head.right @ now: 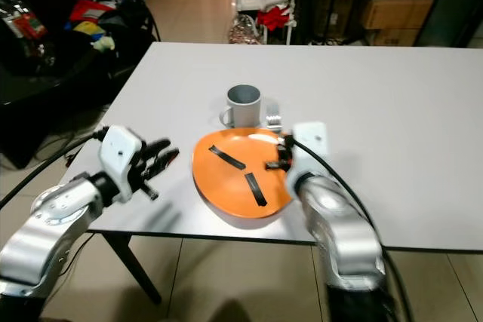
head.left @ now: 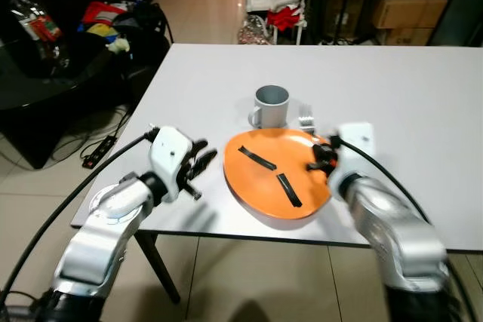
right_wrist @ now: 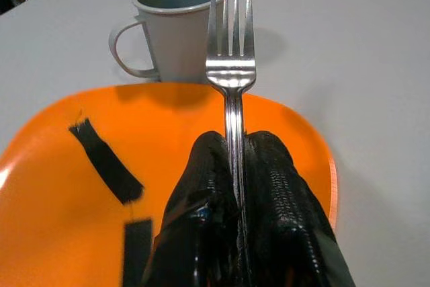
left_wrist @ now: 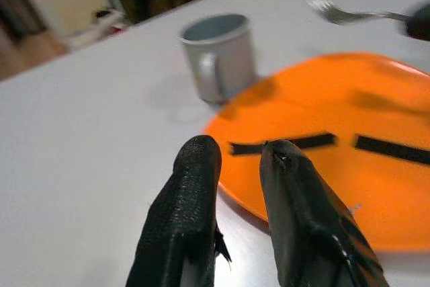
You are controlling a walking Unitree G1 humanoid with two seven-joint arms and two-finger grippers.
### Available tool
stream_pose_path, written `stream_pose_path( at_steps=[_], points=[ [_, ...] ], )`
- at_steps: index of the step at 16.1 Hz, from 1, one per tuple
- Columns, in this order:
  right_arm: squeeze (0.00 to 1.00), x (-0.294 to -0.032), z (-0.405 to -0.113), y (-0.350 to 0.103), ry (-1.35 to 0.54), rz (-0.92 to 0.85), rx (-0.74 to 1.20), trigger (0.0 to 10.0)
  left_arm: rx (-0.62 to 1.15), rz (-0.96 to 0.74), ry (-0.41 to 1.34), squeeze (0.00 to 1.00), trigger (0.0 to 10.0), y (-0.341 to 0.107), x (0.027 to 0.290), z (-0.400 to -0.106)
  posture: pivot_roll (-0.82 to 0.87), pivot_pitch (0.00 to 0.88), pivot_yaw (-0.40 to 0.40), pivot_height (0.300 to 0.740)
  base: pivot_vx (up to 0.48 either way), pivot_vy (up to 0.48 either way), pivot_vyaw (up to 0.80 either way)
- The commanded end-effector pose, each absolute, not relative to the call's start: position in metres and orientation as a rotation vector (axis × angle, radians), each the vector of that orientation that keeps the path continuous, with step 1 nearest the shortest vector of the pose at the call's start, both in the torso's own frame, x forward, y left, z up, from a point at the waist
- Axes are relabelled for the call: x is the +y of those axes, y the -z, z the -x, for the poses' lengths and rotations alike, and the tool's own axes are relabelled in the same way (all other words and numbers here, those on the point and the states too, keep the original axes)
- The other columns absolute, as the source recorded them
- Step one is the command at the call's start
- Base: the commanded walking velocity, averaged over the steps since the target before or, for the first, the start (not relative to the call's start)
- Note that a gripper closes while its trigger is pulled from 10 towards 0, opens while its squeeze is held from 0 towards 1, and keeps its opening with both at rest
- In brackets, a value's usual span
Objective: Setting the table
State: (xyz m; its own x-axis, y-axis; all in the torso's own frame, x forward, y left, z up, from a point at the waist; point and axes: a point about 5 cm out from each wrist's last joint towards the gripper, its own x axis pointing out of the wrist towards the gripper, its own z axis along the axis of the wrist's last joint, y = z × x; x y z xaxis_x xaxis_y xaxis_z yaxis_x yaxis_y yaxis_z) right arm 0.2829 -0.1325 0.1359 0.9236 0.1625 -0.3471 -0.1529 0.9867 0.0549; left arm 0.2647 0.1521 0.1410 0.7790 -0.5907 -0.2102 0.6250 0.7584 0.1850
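An orange plate with black tape strips lies near the front edge of the white table. Just behind it stands a grey mug, handle to the left. My right gripper hovers over the plate's right rim, shut on a silver fork whose tines point toward the mug. My left gripper is level with the plate's left edge, a little apart from it. Its fingers are parted with nothing between them.
The table's front edge runs just below the plate, with tiled floor beneath. A black couch with clutter stands to the left, and a power strip lies on the floor. Cardboard boxes sit on shelves at the back.
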Motion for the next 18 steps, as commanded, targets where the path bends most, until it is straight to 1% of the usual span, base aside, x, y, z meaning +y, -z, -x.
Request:
stream_pose_path(
  at_steps=[1,4,8,12,17,18],
  points=[
    [0.00,-0.130,-0.288,-0.134,-0.120,-0.026,0.387,10.0,0.159,-0.256,0.721,0.00,10.0,-0.143,0.149,-0.261,0.03,0.000,0.065,0.740,0.000,0.000,0.00],
    [0.00,-0.124,-0.285,-0.117,-0.089,-0.005,0.482,10.0,0.204,-0.248,0.793,0.00,10.0,-0.142,0.151,-0.249,0.05,0.000,0.063,0.740,0.000,0.000,0.00],
    [0.00,-0.120,-0.280,-0.103,-0.093,0.048,0.559,10.0,0.236,-0.244,0.835,0.00,10.0,-0.143,0.152,-0.240,0.07,0.000,0.057,0.740,0.000,0.000,0.00],
    [0.00,-0.119,-0.280,-0.096,-0.102,0.032,0.571,10.0,0.240,-0.244,0.838,0.00,10.0,-0.144,0.152,-0.238,0.08,0.000,0.056,0.740,0.000,0.000,0.00],
    [0.00,-0.120,-0.291,-0.095,-0.107,0.048,0.541,10.0,0.243,-0.244,0.848,0.00,10.0,-0.145,0.152,-0.237,0.08,0.000,0.056,0.740,0.000,0.000,0.00],
    [0.28,-0.120,-0.291,-0.094,-0.109,0.040,0.539,10.0,0.245,-0.246,0.852,0.00,10.0,-0.145,0.152,-0.237,0.08,0.000,0.055,0.740,0.000,0.000,0.00]
  ],
)
